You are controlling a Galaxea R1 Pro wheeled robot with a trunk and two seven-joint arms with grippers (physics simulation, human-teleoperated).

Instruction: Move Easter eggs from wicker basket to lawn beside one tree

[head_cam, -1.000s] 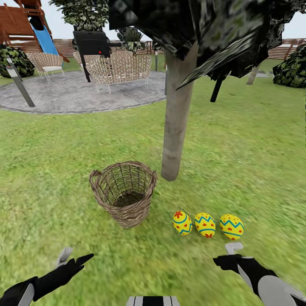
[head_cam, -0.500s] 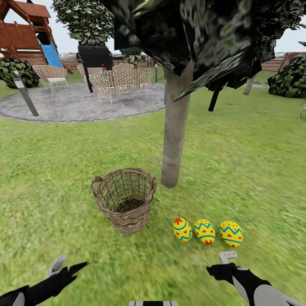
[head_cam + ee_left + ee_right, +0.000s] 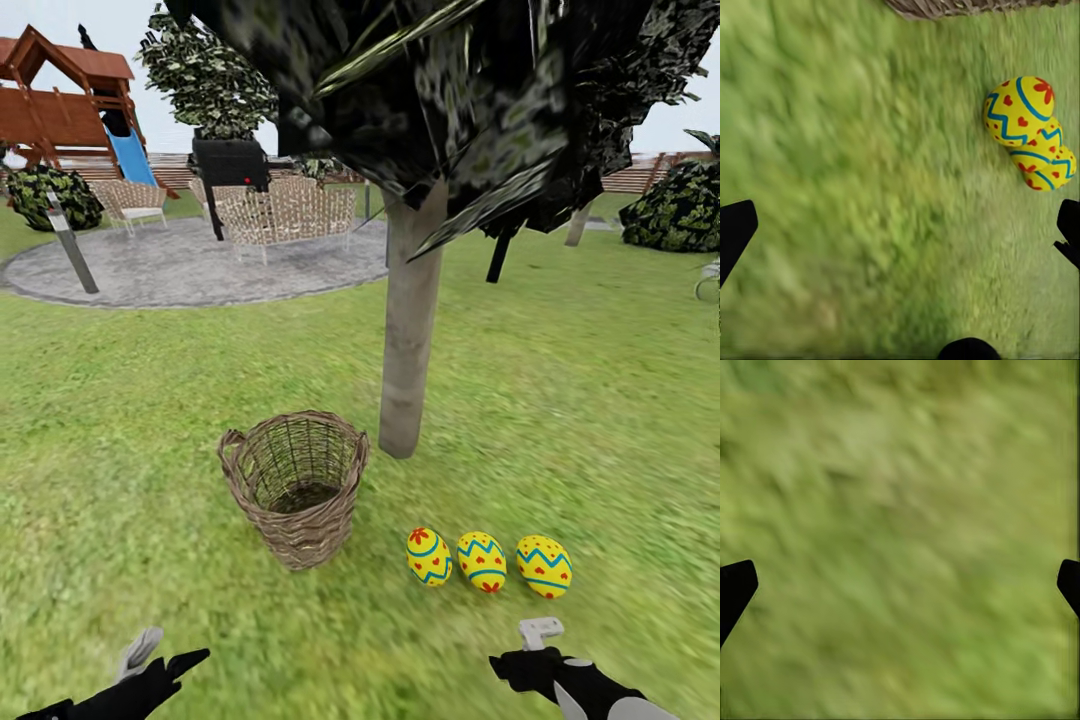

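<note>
— Head view, what lies on the lawn [image 3: 600, 420]?

— Three Easter eggs [image 3: 484, 560] in a row on the grass, just in front of the tree [image 3: 408, 330] trunk. The wicker basket [image 3: 295, 485] stands upright beside the trunk, to the eggs' left, no egg visible in it.

— And the grippers?

— Left gripper [image 3: 160, 655] and right gripper [image 3: 530, 650] hover low over bare grass, near the eggs but apart from them. Both wrist views show the fingertips [image 3: 736, 229] [image 3: 736, 585] at opposite edges: jaws spread wide, gripping nothing. Three eggs appear in the left wrist view, overlapping.

— Background?

— A grey patio [image 3: 190, 265] with wicker chairs [image 3: 285, 210] and a playset [image 3: 70, 105].
</note>
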